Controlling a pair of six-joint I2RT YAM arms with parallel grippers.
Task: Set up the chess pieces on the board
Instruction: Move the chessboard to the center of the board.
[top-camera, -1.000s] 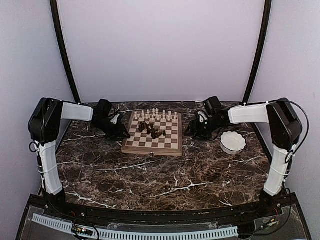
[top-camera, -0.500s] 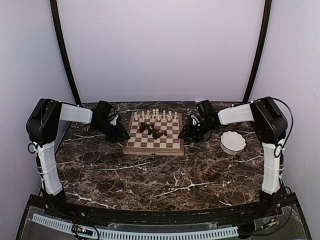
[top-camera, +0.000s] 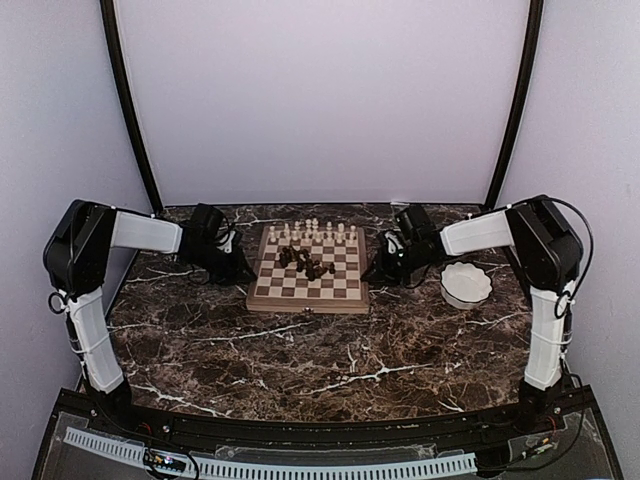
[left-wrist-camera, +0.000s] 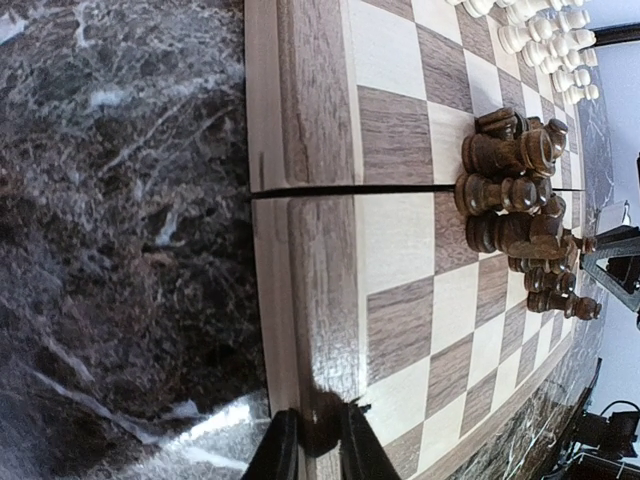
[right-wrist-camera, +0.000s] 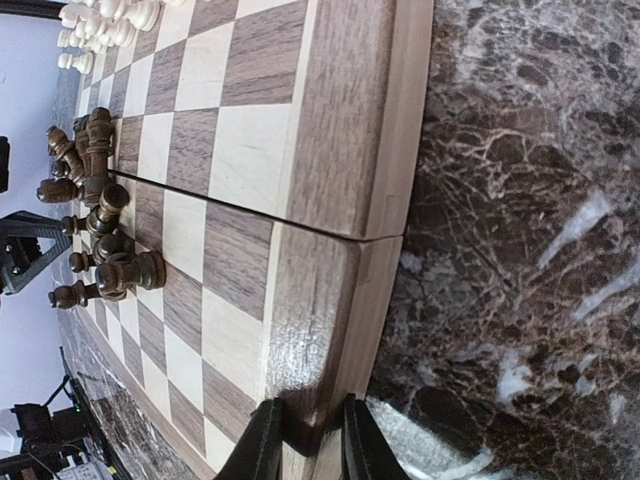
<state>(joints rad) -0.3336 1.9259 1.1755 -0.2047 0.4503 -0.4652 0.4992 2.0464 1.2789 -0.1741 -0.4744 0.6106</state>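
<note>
Board: The square wooden chessboard (top-camera: 306, 272) with tan and dark brown squares and a thick brown rim is lying flat on the dark marble bench (top-camera: 330, 350), towards the back and in the middle.
Cream pieces: The tiny pale cream chess pieces (top-camera: 310, 232) are standing up in rows along the far edge of the board. They are too small for me to tell which is which.
Dark pieces: The tiny dark brown chess pieces (left-wrist-camera: 515, 190) are bunching in a heap near the middle of the board. Many are lying on their sides and touching each other.
Done: I am guessing about half, the cream side.
Left to do: The dark ones are needing to be stood up in rows along the near edge, where the squares are showing bare.
Left pincer: The left pincer (left-wrist-camera: 322, 450) is sitting at the board's left rim. Its fingers are close together with the rim between them, so it is looking like it is pinching the rim.
Right pincer: The right pincer (right-wrist-camera: 305, 440) is doing the same at the right rim.
Bowl: A white scalloped bowl (top-camera: 466, 284) is sitting on the bench near the right pincer, apart from the board.
Writing: I am finding no words or labels to read.
</note>
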